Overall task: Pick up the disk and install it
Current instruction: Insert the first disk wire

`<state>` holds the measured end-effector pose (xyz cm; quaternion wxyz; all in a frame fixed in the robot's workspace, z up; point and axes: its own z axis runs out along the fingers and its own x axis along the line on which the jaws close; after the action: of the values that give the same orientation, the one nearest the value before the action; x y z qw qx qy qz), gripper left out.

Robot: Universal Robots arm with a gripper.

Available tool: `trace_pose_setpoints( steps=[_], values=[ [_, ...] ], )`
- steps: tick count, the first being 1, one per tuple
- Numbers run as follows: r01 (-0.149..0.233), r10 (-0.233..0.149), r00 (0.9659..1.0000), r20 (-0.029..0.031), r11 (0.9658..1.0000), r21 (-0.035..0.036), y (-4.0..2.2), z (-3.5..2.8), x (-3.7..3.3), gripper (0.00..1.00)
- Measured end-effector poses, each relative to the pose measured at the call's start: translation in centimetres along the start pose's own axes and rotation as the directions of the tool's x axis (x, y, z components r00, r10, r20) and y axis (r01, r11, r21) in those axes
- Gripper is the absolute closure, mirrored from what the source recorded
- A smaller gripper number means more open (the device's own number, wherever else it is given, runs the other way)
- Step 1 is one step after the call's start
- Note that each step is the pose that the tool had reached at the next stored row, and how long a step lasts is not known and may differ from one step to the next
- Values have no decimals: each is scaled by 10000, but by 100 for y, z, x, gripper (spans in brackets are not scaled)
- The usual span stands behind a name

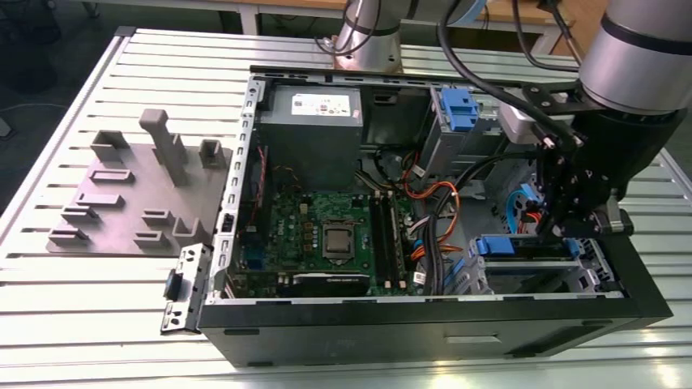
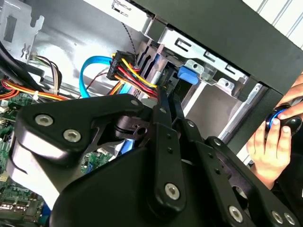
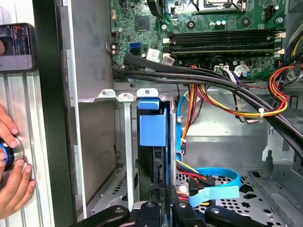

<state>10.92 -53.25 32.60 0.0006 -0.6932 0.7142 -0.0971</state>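
The disk (image 3: 152,130) stands on edge in a slot of the metal drive cage (image 3: 124,156) at the front corner of the open computer case (image 1: 433,320); its blue frame faces the first wrist view. The same blue frame (image 1: 508,245) shows in the cage in the exterior view, and its tab (image 2: 188,74) shows in the second wrist view. My gripper (image 3: 165,204) reaches down into the cage, and its two thin black fingers (image 2: 163,111) lie close together on the near edge of the disk. In the exterior view the gripper (image 1: 560,227) hangs just above the cage.
Bundled black, red, yellow and orange cables (image 3: 227,94) and a blue flat cable (image 3: 215,182) run close beside the cage. The motherboard (image 1: 324,235) and grey power supply (image 1: 313,113) fill the case. A person's hand (image 3: 12,161) rests on a blue-ringed knob outside the case wall. A grey fixture plate (image 1: 130,194) lies on the table.
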Motion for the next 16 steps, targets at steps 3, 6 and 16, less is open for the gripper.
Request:
trace_pose_setpoints(
  steps=[3,6,16],
  values=[
    [-1,1,10000,-5,10000,0,2,11,-1,84],
    [-1,1,10000,0,10000,0,2,14,-2,84],
    [-1,1,10000,0,10000,0,2,17,-2,84]
  ],
)
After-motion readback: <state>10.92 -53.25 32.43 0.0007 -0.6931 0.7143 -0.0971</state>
